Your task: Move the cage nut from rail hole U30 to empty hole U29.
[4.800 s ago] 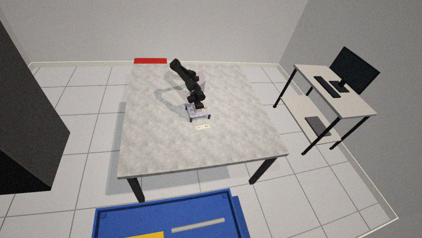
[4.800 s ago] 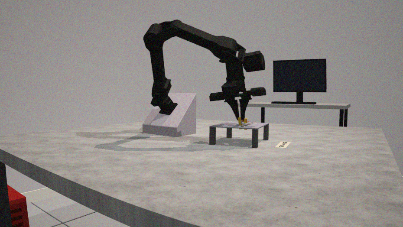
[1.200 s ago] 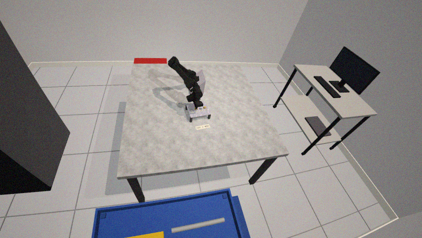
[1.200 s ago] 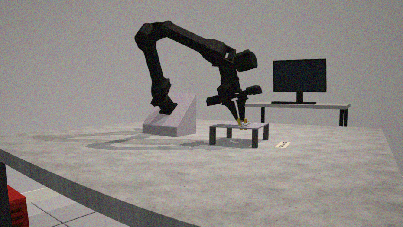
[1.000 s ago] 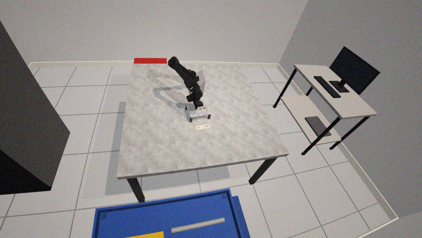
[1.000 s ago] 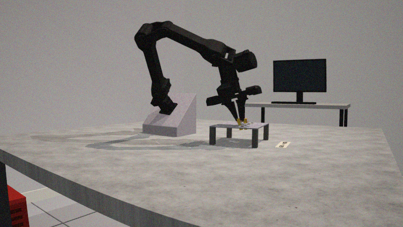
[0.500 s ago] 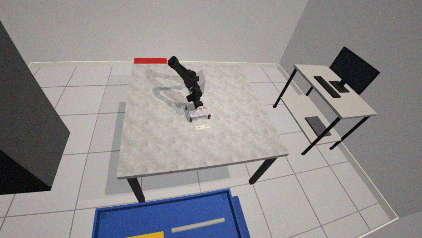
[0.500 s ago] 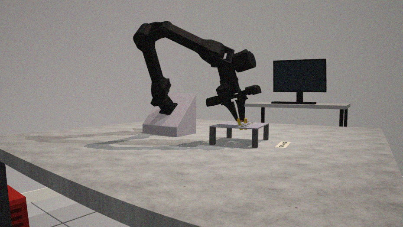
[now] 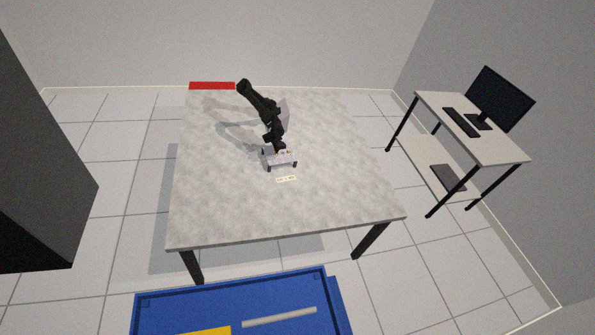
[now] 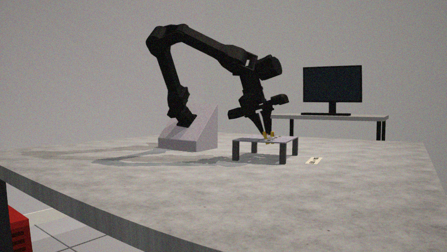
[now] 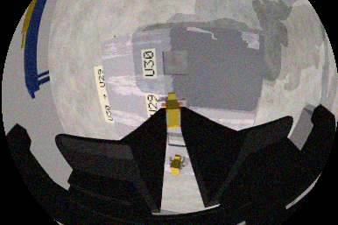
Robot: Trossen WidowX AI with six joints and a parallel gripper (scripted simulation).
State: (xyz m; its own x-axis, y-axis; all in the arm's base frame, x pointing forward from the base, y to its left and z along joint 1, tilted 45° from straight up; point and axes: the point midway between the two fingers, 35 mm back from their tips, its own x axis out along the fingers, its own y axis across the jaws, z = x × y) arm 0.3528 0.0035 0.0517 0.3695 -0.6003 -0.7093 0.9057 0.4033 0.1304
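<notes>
one black gripper (image 9: 277,150) (image 10: 267,134) (image 11: 172,112), its two fingers nearly closed, grips one of two yellow nuts (image 10: 265,135) (image 11: 173,116) beside the u29 label (image 11: 151,105) on a four-legged rail plate (image 9: 285,160) (image 10: 243,139) (image 11: 120,60). the second nut (image 10: 272,133) (image 11: 176,164) sits nearby; one square hole (image 11: 176,62) lies beside the u30 label (image 11: 149,63). whether the gripped nut is clipped in, the views cannot tell.

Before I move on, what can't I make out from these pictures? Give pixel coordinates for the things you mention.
- Spring wings of the held cage nut (image 11: 173,116): wrist view, hidden beneath its body and the rail plate (image 11: 123,63).
- U29 hole's edges: wrist view, covered by nut and claw (image 11: 172,112).
- Other nut's (image 11: 176,164) seating: wrist view, too small.
- Yellow item (image 9: 206,330): top view, cut by the bottom edge.
</notes>
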